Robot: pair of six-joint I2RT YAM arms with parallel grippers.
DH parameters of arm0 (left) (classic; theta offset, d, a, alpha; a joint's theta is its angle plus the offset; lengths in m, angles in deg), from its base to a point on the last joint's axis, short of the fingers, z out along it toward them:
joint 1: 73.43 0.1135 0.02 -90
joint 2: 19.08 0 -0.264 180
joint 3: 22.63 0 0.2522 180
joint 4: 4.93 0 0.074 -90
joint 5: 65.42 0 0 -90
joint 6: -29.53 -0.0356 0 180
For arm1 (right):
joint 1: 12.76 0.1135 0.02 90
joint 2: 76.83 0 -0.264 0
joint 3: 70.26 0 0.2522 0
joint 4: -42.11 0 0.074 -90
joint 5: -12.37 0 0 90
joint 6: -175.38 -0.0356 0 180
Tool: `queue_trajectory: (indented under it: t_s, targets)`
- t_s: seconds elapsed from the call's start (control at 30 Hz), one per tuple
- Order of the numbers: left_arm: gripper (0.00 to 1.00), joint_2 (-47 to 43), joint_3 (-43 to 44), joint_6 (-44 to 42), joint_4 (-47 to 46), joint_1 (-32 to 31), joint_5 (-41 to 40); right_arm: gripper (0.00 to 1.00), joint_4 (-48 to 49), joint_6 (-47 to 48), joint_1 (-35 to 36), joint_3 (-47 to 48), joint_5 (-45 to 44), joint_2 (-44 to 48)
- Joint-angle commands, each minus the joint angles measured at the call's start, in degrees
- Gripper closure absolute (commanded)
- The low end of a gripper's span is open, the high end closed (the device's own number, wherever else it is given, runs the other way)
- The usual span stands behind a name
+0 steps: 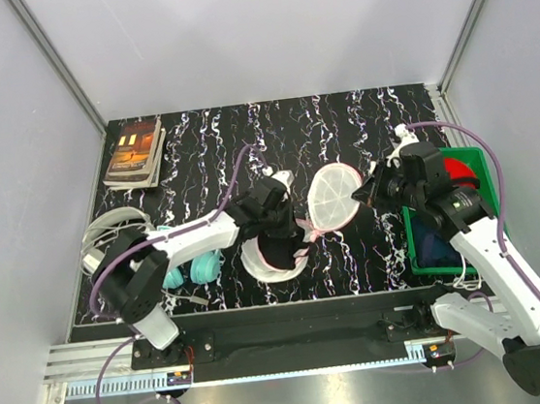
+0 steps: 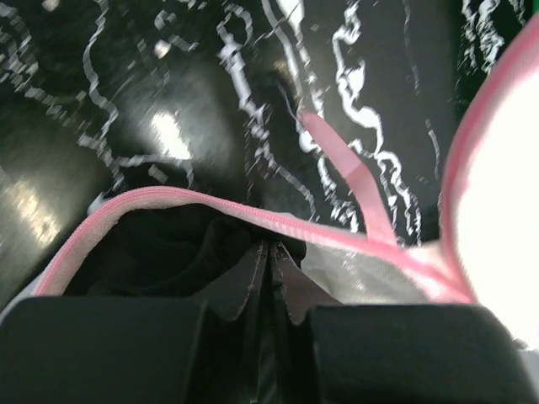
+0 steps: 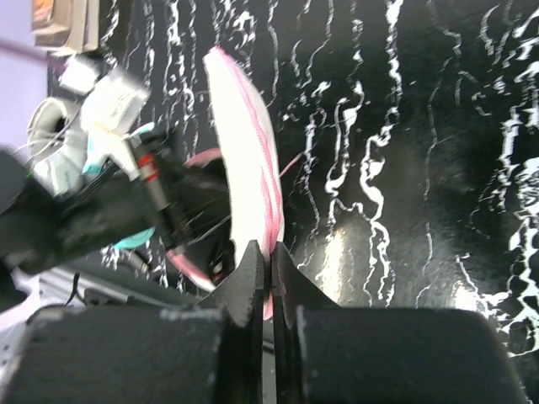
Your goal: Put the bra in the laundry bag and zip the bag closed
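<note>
Bra [image 2: 160, 248] sits bunched in the lower half of the laundry bag [image 1: 331, 197], just past the pressed-together fingers of the left gripper [image 2: 268, 247] (pinching fabric or not, cannot tell), while the right gripper [image 3: 268, 252] clamps the raised lid's rim between its tips; stuffing looks nearly done, and the next move calls for folding the lid down and finding the zip pull.

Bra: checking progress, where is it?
Top view, left of centre: the bra lies in the open laundry bag, under the left gripper, beside the teal headphones.

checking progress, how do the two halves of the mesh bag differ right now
The near half lies flat with the black bra in it; the far half stands tilted up, empty, its rim pinched by the right gripper. Both are round white mesh with pink trim.
</note>
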Motion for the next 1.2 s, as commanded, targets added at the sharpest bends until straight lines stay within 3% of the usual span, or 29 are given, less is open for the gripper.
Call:
queue_trajectory:
  t_s: [0.0, 0.1, 0.2, 0.27, 0.37, 0.47, 0.63, 0.67, 0.73, 0.83, 1.17]
  targets:
    - [0.88, 6.23, 2.71, 0.13, -2.07, 0.09, 2.81, 1.00, -0.38, 0.35, 1.28, 3.10, 3.35, 1.53]
    - [0.86, 8.96, 2.80, 1.36, -5.77, 0.18, 6.25, 1.00, -0.90, 0.88, 1.28, 3.19, 3.88, 2.06]
    - [0.69, 5.12, 1.75, 2.32, -6.21, 0.18, 4.94, 1.00, -2.21, 1.75, 1.20, 3.19, 2.74, 2.32]
    - [0.49, -1.80, -1.24, 2.50, -7.00, 0.18, 2.40, 1.00, -2.83, 2.46, 1.28, 3.19, 3.00, 2.41]
    - [0.37, -9.28, -2.21, 1.02, -4.02, 0.18, 0.46, 1.00, -3.71, 3.16, 1.37, 3.02, 2.91, 2.67]
    - [0.32, -13.34, -1.07, -0.48, 0.81, 0.26, 0.28, 1.00, -4.24, 4.04, 1.37, 3.37, 3.52, 2.76]
    - [0.40, -18.18, -3.08, -0.40, 3.37, 0.70, 0.89, 1.00, -4.85, 5.01, 1.28, 5.48, 4.67, 2.50]
    - [0.44, -18.97, -3.35, -0.40, 2.85, 0.70, 2.80, 1.00, -4.86, 5.10, 1.37, 5.83, 4.84, 2.50]
    - [0.62, -18.63, -3.53, 0.39, 1.88, 0.70, 5.19, 1.00, -5.12, 5.10, 1.28, 6.71, 5.11, 1.89]
    - [0.74, -16.62, -4.75, 2.23, -2.15, 0.00, 9.06, 1.00, -5.47, 4.84, 1.37, 7.50, 5.28, 1.27]
    - [0.83, -3.79, -3.18, 6.98, -12.18, -2.37, 12.32, 1.00, -6.52, 2.02, 1.37, 8.46, 5.55, 2.24]
